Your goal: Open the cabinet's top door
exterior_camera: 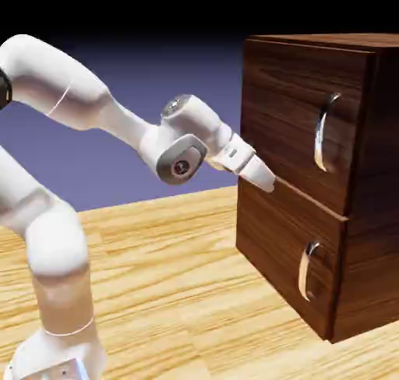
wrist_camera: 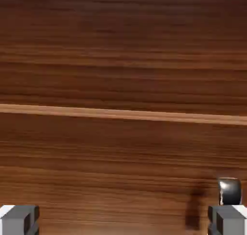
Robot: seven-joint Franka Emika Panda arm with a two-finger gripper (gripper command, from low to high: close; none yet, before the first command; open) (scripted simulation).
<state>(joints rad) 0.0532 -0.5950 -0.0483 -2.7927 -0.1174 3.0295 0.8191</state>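
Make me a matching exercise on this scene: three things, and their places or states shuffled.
Things:
1. Top door
2. Gripper
3. Lower panel's handle

Places or states:
A. jaws apart, nothing between the tips
B. silver and curved, below the seam
C. closed, above the seam

Pairs: 1-C, 2-A, 3-B

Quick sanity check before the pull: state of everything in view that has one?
Top door: shut, flush with the cabinet front
Lower door: shut
Top door's handle: upright, not gripped
Lower door's handle: upright, not gripped
Fingers: open, set wide apart, nothing held
Arm: extended, hand angled down at the cabinet front; contact can't be told
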